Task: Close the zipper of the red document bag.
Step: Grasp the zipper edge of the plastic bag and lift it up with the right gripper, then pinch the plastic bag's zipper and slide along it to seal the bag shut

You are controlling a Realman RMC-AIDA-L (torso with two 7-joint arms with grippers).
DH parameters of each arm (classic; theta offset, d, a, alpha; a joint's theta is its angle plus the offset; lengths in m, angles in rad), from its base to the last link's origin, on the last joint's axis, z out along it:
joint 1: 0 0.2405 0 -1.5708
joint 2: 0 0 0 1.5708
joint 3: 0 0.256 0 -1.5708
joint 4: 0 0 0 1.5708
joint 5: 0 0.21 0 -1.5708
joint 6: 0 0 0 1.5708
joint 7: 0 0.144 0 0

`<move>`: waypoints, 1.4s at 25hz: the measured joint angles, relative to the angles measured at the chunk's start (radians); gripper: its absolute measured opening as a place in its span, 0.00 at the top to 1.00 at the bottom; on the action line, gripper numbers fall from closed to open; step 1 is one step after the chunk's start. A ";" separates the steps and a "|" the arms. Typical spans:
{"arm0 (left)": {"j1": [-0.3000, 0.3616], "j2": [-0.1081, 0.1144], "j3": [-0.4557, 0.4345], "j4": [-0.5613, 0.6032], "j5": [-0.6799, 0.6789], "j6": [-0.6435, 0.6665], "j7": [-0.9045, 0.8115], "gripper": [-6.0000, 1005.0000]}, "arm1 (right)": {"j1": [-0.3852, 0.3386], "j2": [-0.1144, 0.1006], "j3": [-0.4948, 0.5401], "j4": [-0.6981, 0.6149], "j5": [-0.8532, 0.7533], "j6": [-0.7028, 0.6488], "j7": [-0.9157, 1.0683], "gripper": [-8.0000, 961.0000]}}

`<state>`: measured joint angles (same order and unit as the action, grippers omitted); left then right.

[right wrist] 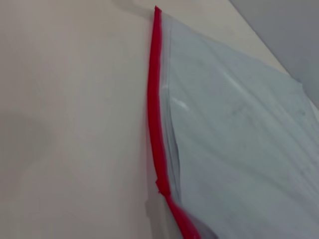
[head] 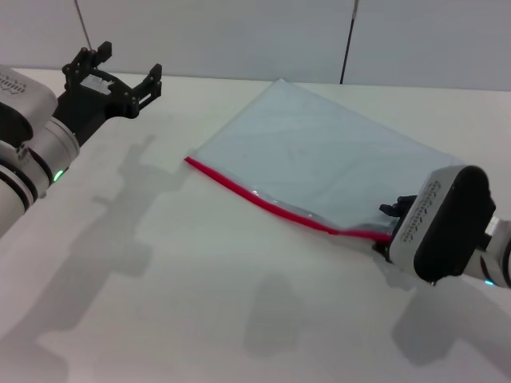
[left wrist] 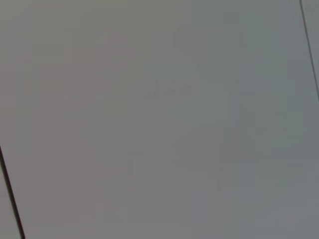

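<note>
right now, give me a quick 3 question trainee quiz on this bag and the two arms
1. True or false: the left end effector is touching the red document bag.
2. Which end effector is at the end of the zipper: A left, B right, C neither?
3. Fill in: the bag lies flat on the white ____.

Key:
1. False. It hovers apart from the bag, fingers open.
2. B. The right end effector sits at the zipper's end nearest that arm.
3. table
</note>
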<state>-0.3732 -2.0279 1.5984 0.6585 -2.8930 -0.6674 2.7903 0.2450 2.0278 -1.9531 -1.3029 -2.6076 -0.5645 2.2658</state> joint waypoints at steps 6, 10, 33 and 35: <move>0.003 0.000 0.000 0.007 0.000 0.002 -0.003 0.16 | 0.010 0.000 0.024 -0.003 0.002 -0.003 0.043 0.63; 0.004 0.001 0.008 0.011 0.000 0.007 -0.013 0.17 | 0.010 0.002 0.040 -0.013 0.002 -0.001 0.071 0.74; -0.004 0.139 0.340 0.426 0.714 0.179 -0.549 0.29 | -0.029 -0.002 0.075 -0.177 0.060 -0.064 0.091 0.90; -0.005 0.140 0.340 0.433 0.741 0.155 -0.551 0.29 | -0.025 -0.003 0.074 -0.178 0.066 -0.065 0.088 0.91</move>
<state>-0.3784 -1.8883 1.9384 1.0916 -2.1521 -0.5128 2.2397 0.2199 2.0252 -1.8788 -1.4807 -2.5420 -0.6297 2.3533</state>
